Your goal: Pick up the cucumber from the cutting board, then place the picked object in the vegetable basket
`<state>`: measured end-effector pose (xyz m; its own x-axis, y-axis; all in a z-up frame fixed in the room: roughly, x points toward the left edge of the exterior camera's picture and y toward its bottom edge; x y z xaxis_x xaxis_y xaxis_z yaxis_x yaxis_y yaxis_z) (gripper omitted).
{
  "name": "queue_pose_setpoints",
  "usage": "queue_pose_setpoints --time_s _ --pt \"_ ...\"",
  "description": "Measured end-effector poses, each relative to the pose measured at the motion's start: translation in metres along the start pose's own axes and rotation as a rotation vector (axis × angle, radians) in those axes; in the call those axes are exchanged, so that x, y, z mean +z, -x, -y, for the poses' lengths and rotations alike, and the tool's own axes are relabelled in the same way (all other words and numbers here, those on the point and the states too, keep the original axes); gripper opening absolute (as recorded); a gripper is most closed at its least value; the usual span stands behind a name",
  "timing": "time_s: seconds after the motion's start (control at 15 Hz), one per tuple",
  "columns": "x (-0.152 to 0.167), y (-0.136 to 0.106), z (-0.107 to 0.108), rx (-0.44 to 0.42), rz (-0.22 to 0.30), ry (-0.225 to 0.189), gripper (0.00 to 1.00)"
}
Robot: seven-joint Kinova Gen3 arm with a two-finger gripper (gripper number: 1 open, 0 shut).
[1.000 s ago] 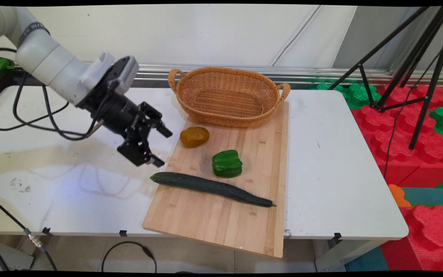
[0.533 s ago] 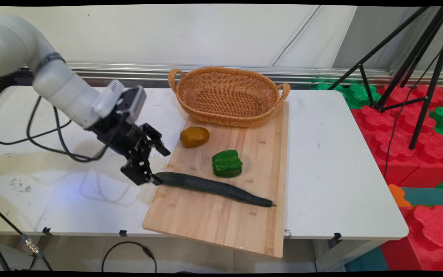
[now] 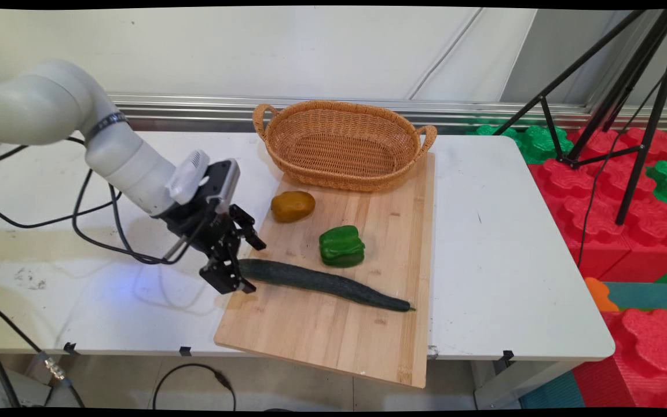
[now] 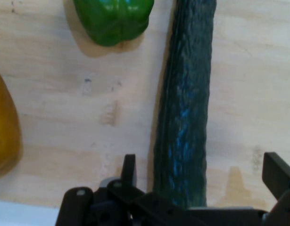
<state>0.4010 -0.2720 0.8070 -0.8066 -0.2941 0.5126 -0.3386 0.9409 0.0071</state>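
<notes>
Tool: I see my tool (image 3: 245,264) spread wide, jaws straddling the cucumber's (image 3: 322,283) near end.
Cucumber: lies on the cutting board (image 3: 333,336), beside the green pepper (image 3: 341,246).
Handling: likely stiff, slick-skinned; I judge mid-length the better-balanced hold.

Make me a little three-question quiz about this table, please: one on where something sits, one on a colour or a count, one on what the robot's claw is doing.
1. Where is the pepper?
A. in the basket
B. on the wooden board
C. on the floor

2. How many vegetables lie on the board?
A. three
B. one
C. five

3. The gripper is
A. shut on the potato
B. high above the basket
C. open around the cucumber's end

Answers: 1 B, it rests on the board before the empty basket. 2 A, potato, pepper, cucumber. 3 C, the hand view shows a finger on each side of the cucumber.
</notes>
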Motion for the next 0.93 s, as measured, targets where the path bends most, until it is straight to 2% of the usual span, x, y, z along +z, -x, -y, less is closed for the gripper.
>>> queue_pose_setpoints --time_s 0.4,0.47,0.93 --pt "0.02 0.0 0.002 0.015 -0.004 -0.014 1.0" --pt "0.02 0.0 0.002 0.018 -0.006 -0.016 0.0" --pt "0.017 0.001 0.002 0.052 -0.008 -0.007 0.0"
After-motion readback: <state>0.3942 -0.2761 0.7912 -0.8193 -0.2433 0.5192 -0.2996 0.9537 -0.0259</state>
